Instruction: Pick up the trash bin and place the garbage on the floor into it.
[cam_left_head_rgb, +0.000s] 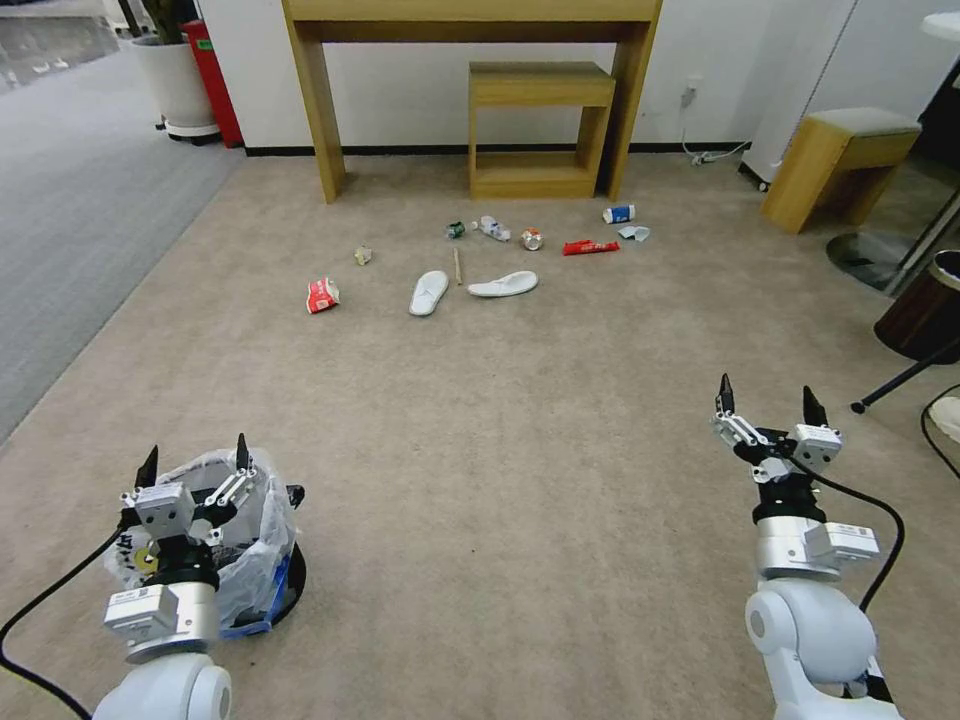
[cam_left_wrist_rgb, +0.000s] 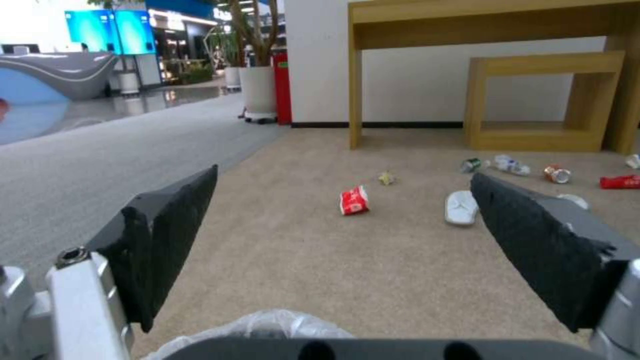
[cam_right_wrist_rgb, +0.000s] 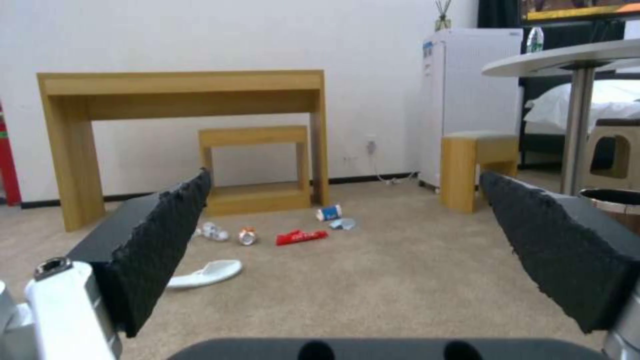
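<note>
Down at the near left, the left claw is held with its fingers spread apart and nothing between them, poised just above the trash bin, whose crinkly clear liner is seen below it, with blue low down and a dark base on the carpet. At the near right, the right claw is likewise held wide open and empty, raised over bare carpet, well apart from the bin. Farther out, toward the wall, the litter is scattered across the tan carpet: a red-and-white carton lies furthest left, with a small crumpled scrap near it. Two white slippers are laid side by side with a wooden stick between them. Behind these, a green can, a clear bottle and a crushed can are lined up, and a red wrapper, a blue-and-white cup and a tissue are seen to the right. A wooden table is set against the wall behind them.
</note>
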